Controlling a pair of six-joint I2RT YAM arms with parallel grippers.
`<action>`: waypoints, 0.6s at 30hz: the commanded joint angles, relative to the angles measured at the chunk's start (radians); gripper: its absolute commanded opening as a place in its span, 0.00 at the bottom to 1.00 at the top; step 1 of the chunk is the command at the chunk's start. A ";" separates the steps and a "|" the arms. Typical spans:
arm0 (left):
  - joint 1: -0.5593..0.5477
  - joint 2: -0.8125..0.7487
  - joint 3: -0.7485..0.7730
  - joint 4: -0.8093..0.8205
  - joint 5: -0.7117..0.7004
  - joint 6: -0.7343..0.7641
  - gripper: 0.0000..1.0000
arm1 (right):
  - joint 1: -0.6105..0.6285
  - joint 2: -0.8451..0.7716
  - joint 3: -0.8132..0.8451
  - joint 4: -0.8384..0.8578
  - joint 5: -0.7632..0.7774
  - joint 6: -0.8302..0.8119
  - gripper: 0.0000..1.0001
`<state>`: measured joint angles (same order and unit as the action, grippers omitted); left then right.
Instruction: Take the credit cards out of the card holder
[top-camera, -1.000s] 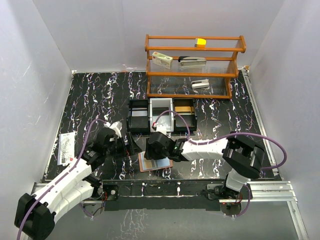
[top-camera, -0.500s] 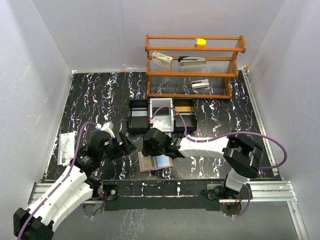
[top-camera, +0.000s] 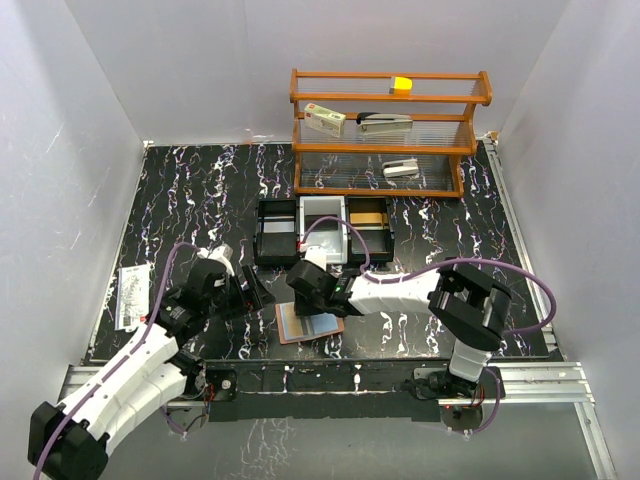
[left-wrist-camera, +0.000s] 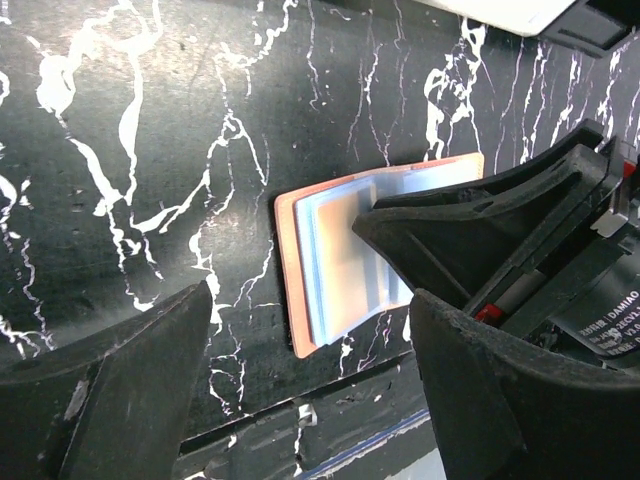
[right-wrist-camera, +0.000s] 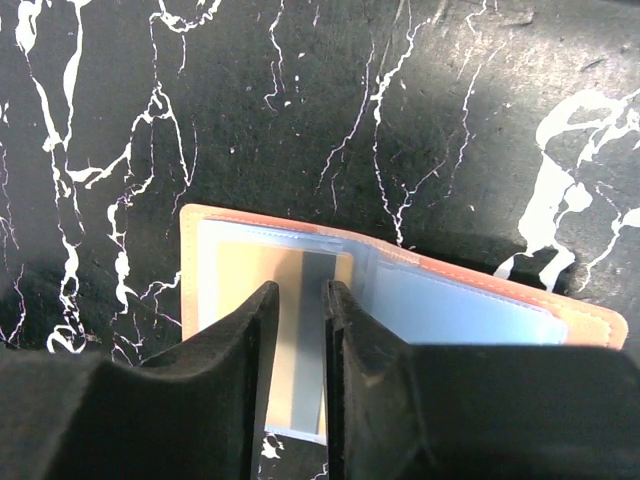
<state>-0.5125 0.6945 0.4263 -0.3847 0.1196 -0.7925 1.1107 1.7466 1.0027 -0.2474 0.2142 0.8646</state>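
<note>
A: Near edge first. What is noted there?

B: The card holder (top-camera: 310, 324) is found lying open, face up, on the counter (top-camera: 200, 200). It sits close to the near edge, between the two arms. The left hand (left-wrist-camera: 310, 340) is held spread wide near it, on its left side. Nothing is gripped and no contact is seen.

A: And the right hand?

B: The right hand (right-wrist-camera: 297, 300) is set over the page toward the left arm, its fingers (right-wrist-camera: 235, 380) drawn close with a slim gap left. Whether a card edge is nipped cannot be told. A yellow-orange card (right-wrist-camera: 250, 262) is seen in that page, a pale blue card (right-wrist-camera: 450, 305) in the other.

A: Risks?

B: The holder is not pinned. If a card is pulled, the whole holder could be dragged or lifted with it, perhaps off the near edge. The page itself might be caught instead of the card.

A: Orientation?

B: The long axis is laid roughly left to right, slightly skewed, and the fold runs near to far. Pocket mouths cannot be made out. Farther back, the black tray (top-camera: 322, 232) and wooden shelf (top-camera: 390, 130) are noted, well apart.
</note>
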 joint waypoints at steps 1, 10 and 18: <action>0.002 0.039 0.020 0.070 0.094 0.024 0.77 | -0.006 0.005 -0.071 0.024 -0.016 0.006 0.19; 0.003 0.139 -0.002 0.167 0.205 0.038 0.65 | -0.076 -0.047 -0.186 0.154 -0.128 0.041 0.06; -0.001 0.232 -0.015 0.276 0.266 0.017 0.54 | -0.137 -0.054 -0.278 0.255 -0.225 0.086 0.05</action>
<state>-0.5125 0.8967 0.4221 -0.1806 0.3248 -0.7677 0.9966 1.6703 0.7918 0.0242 0.0254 0.9363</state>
